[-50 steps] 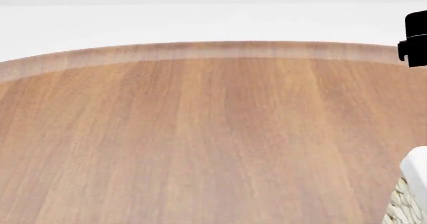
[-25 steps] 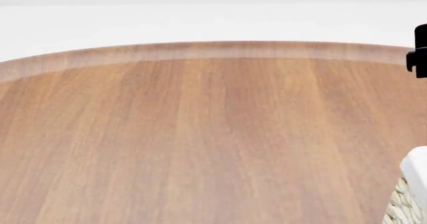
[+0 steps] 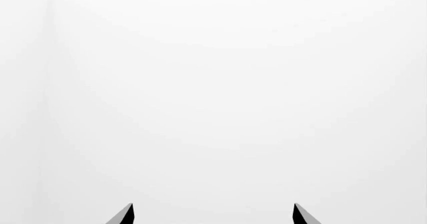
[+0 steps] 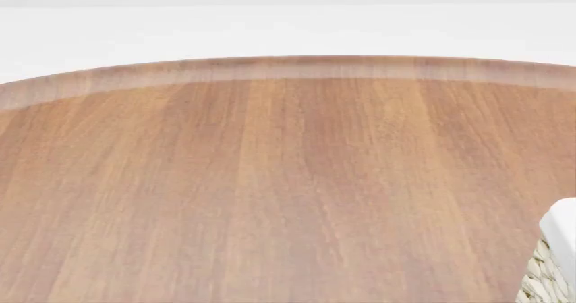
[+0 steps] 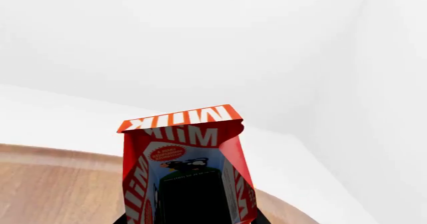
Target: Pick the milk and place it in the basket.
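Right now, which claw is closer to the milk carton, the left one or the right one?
The right. The milk carton fills the right wrist view directly at the right claw, apparently held in it. The left claw faces only blank white, with no carton in sight.

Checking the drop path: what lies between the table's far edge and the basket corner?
Nothing: in the head view, only bare wood runs from the table far edge to the basket corner.

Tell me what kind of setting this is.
Likely a bare simulated tabletop scene: a rounded wooden table against blank white walls, a wicker basket at its edge, and a milk carton at the right gripper.
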Robot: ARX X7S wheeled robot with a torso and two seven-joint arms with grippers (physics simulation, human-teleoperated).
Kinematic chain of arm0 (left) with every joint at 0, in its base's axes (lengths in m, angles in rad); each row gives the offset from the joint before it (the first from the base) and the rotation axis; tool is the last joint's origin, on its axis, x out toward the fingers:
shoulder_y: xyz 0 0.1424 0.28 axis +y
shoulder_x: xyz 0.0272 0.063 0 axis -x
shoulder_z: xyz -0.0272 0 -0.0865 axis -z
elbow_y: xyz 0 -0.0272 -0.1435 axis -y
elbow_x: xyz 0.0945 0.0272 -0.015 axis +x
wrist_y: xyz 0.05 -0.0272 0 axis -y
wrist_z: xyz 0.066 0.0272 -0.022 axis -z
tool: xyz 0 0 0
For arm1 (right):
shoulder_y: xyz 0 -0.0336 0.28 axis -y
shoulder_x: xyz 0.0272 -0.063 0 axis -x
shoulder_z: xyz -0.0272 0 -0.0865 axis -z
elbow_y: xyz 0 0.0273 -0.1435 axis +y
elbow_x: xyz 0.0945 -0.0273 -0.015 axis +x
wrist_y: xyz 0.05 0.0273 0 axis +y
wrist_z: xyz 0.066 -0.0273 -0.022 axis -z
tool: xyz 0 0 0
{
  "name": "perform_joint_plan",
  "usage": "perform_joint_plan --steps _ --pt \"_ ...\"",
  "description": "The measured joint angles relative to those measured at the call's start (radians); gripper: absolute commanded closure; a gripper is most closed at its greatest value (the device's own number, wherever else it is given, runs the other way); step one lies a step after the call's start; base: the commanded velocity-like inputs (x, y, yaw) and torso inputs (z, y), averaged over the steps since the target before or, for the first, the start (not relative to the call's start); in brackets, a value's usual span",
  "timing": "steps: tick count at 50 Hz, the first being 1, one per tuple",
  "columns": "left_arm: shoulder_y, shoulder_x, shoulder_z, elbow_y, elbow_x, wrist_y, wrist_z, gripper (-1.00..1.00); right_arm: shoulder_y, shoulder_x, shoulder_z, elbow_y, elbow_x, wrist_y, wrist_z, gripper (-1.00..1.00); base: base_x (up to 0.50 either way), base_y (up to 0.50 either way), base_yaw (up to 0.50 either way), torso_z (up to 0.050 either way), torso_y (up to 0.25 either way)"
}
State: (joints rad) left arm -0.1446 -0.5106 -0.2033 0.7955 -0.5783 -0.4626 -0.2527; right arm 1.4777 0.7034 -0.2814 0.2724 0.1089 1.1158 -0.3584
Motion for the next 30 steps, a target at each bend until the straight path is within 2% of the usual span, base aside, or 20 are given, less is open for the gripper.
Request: perform_joint_plan --steps 19,30 --pt "0.006 -0.002 0.005 -0.002 0.001 0.009 -0.002 -1.00 0.383 0.079 -0.234 0.300 -0.062 -0.110 -0.304 1.00 0.00 0.00 0.00 0.000 0.001" --pt "0.005 -0.002 0.009 -0.008 0.001 0.013 -0.003 -1.00 0.607 0.093 -0.409 0.555 -0.167 -0.256 -0.468 1.00 0.00 0.00 0.00 0.001 0.002"
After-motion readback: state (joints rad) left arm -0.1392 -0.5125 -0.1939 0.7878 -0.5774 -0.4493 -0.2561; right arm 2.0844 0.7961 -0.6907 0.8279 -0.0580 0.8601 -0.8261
